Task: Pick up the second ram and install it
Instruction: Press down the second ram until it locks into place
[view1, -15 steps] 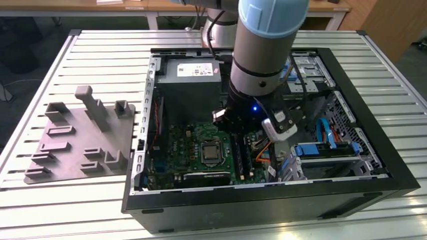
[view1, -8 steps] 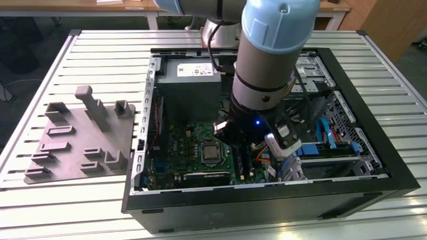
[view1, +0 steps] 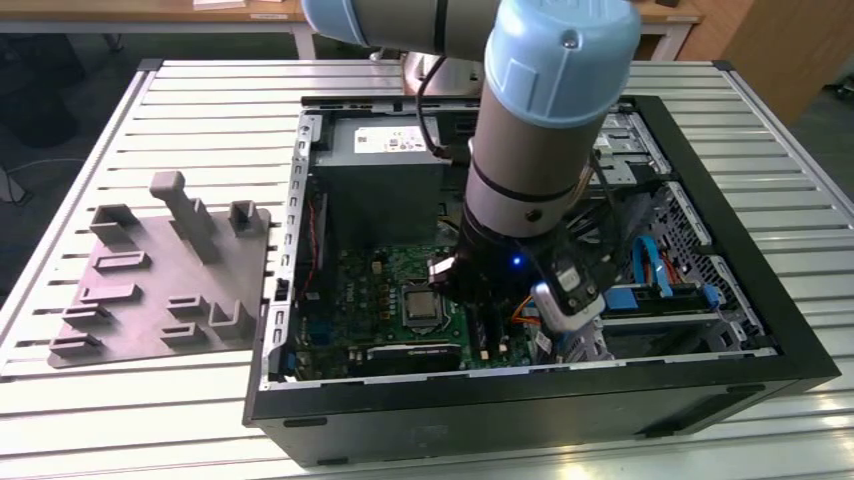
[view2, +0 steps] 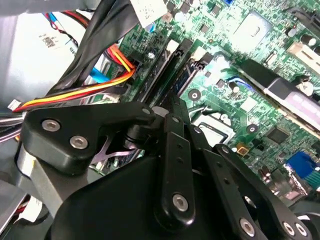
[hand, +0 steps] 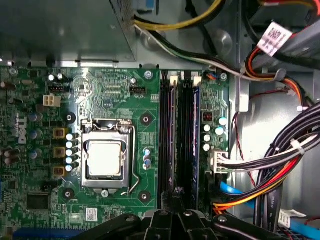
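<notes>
My gripper (hand: 177, 196) reaches down into the open computer case (view1: 747, 375), over the motherboard (hand: 110, 95). Its fingers (view2: 172, 112) are shut, tips together. They sit at one end of the second ram (hand: 173, 135), a thin dark stick standing on edge in a long black slot beside the processor socket (hand: 105, 157). I cannot tell whether the tips touch it. Another dark stick with bluish marks (hand: 195, 130) stands in the slot alongside. In the exterior view the arm's wrist (view1: 527, 215) hangs low inside the case.
A grey fixture plate (view1: 160, 285) with upright blocks lies on the slatted table at the exterior view's left. Bundled black, red, orange and yellow cables (hand: 282, 167) crowd the side of the slots away from the socket. The grey power supply (view1: 380, 165) fills the far end.
</notes>
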